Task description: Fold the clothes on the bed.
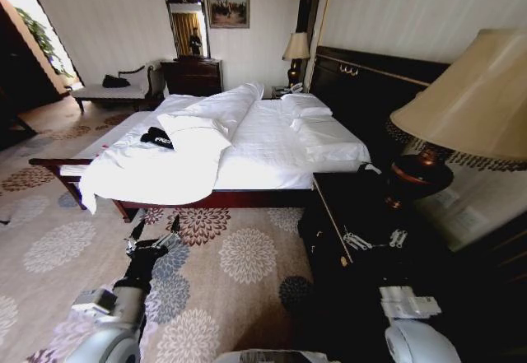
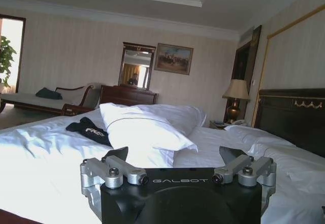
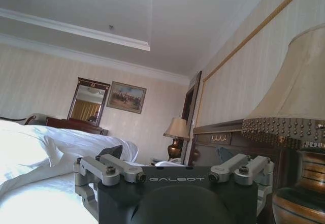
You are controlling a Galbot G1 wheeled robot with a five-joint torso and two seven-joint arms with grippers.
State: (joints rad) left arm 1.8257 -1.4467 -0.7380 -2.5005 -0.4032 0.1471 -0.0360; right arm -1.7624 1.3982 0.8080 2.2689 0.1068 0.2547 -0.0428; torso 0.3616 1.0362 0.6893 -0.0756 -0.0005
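The clothes are one black T-shirt (image 1: 156, 138) with white lettering, lying crumpled on the far left part of the white bed (image 1: 272, 161), beside a bunched duvet fold (image 1: 198, 137). My left gripper (image 1: 154, 228) hangs open over the carpet, short of the bed's near side rail and well away from the shirt. In the left wrist view the left gripper (image 2: 173, 155) is open and holds nothing, with the shirt (image 2: 89, 130) beyond it on the bed (image 2: 40, 153). My right gripper (image 1: 375, 239) is open above the dark nightstand; the right wrist view shows the right gripper (image 3: 167, 153) holding nothing.
A big table lamp (image 1: 461, 104) stands on the nightstand (image 1: 346, 215) close to my right arm. Patterned carpet (image 1: 239, 256) lies between me and the bed. A chaise (image 1: 111, 90), a dresser with mirror (image 1: 191, 73) and a second lamp (image 1: 296, 50) line the far wall.
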